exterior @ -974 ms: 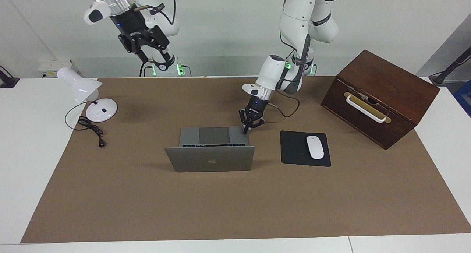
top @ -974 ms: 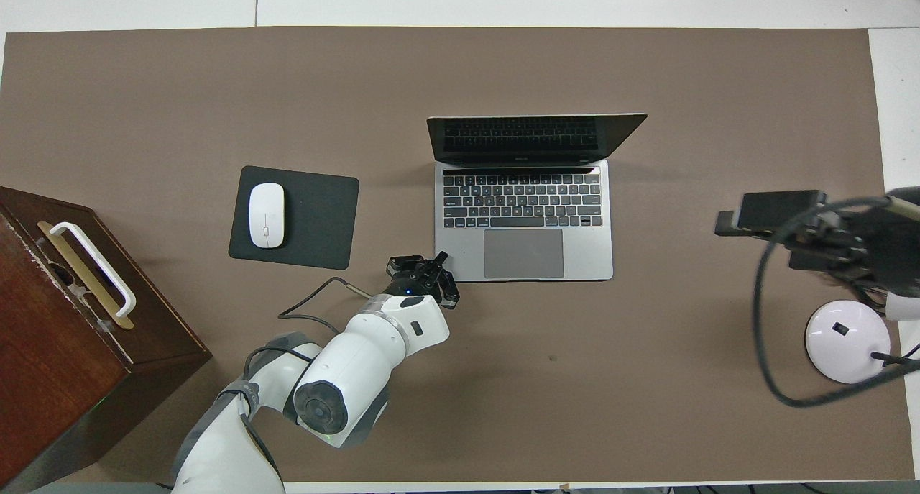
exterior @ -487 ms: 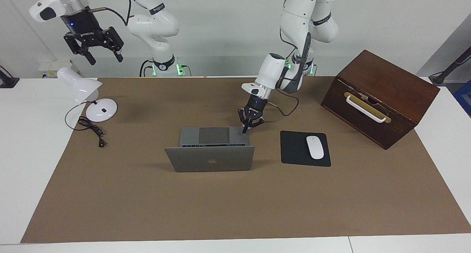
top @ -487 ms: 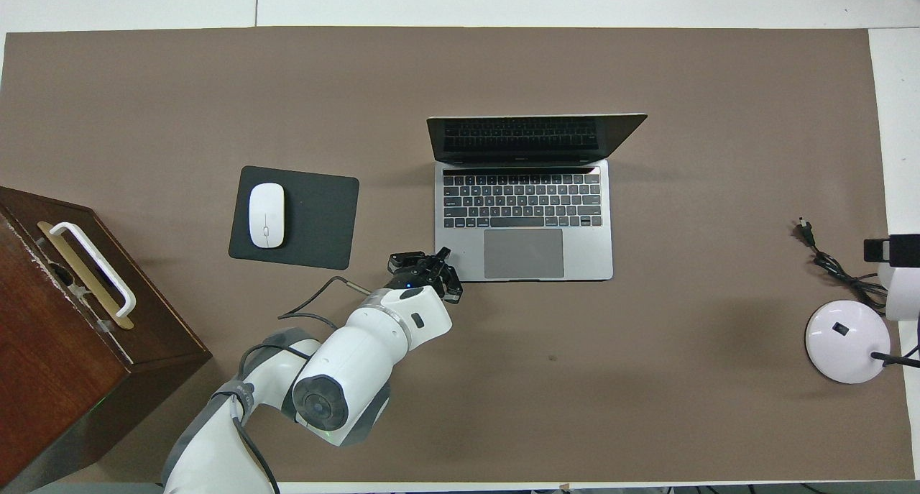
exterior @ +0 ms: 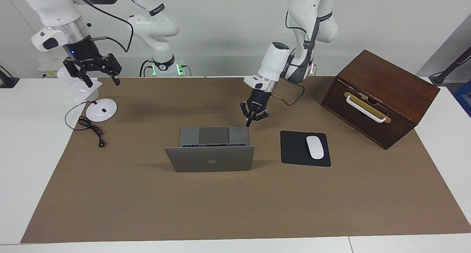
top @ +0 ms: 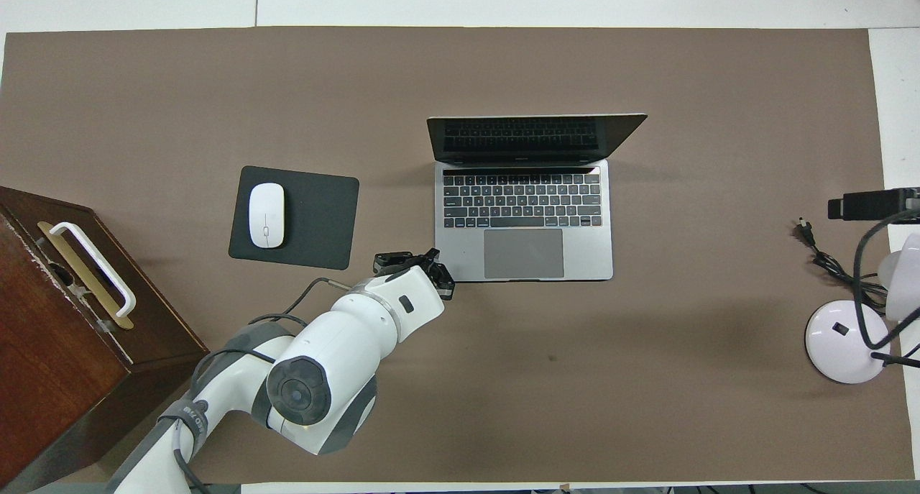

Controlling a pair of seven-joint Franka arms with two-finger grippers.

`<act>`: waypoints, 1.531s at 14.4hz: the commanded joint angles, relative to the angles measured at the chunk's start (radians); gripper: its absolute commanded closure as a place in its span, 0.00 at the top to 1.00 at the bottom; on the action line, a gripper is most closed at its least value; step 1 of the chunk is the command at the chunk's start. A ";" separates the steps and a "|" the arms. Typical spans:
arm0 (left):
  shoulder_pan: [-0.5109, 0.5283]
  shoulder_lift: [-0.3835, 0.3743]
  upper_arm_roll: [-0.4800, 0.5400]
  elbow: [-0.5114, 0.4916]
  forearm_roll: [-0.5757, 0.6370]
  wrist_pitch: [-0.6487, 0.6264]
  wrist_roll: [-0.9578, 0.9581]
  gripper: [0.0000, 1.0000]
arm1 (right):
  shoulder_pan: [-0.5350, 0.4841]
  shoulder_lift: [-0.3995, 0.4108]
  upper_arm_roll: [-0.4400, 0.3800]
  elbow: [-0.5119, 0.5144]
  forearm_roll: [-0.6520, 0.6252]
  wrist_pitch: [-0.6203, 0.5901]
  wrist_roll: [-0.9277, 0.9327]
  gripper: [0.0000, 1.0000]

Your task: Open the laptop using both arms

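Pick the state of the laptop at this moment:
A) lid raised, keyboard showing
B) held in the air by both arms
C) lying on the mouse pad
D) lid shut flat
A: the laptop rests on the brown mat with its lid standing up, and the overhead view shows the dark keys and the trackpad.

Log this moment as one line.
laptop: open | left gripper: shut, above its corner | right gripper: open, over lamp
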 commanded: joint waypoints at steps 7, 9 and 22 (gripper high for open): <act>0.082 -0.089 -0.002 0.175 -0.008 -0.504 -0.065 0.00 | 0.020 0.132 0.030 0.085 -0.015 0.051 0.100 1.00; 0.115 -0.092 -0.002 0.241 -0.007 -0.644 -0.059 0.00 | 0.058 0.146 0.030 0.082 -0.015 0.064 0.173 1.00; 0.355 -0.291 -0.002 0.301 0.016 -1.132 0.207 0.00 | 0.035 0.126 0.029 0.050 -0.125 0.025 0.047 1.00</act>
